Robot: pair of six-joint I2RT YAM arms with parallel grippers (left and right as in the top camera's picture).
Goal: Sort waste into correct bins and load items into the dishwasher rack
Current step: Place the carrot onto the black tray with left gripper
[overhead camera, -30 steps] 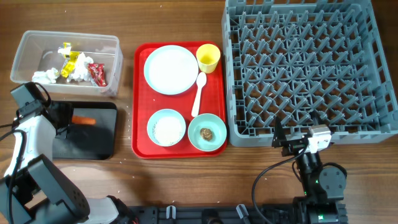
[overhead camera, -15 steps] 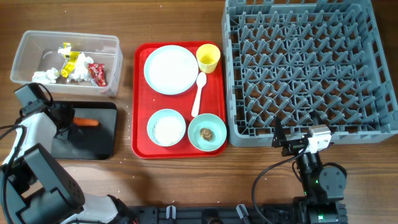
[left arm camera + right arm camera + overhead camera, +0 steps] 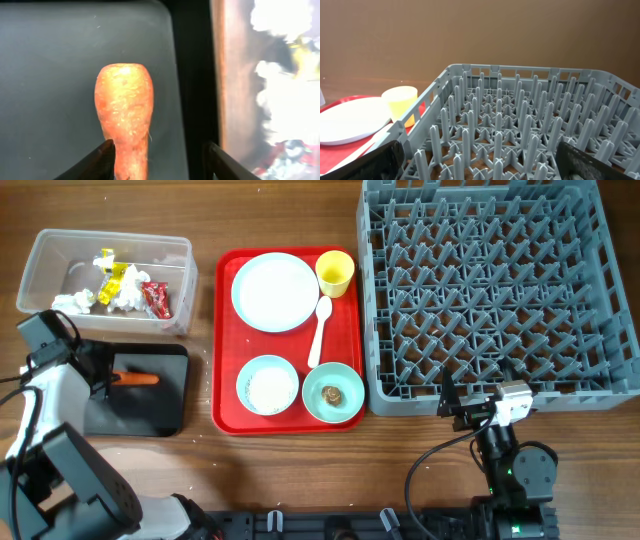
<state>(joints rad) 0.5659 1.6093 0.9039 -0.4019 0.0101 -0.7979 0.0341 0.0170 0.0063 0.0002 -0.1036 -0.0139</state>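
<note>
Left gripper (image 3: 161, 161): jaws apart, nothing held. Carrot (image 3: 125, 107) lies between them against the 9 o'clock finger, on the black tray (image 3: 50, 75). Carrot looks binned. Next: close on the carrot again, then fetch the bowl (image 3: 333, 392) scraps at 3 o'clock. Right gripper (image 3: 487, 162): jaws apart, empty, at the rack (image 3: 520, 125)'s 6 o'clock edge.

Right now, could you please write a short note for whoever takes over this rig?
Left pincer: open around the carrot, which lies in the black tray.
Right pincer: open, empty, at the near edge of the dishwasher rack.
Done: red wrapper, yellow wrapper and tissue in the clear tub; carrot binned.
Left: bin the rice from one bowl and the brown lump from the other bowl. Then rack both bowls, plate, yellow cup and spoon, all on the red tray. Rack holds nothing.
</note>
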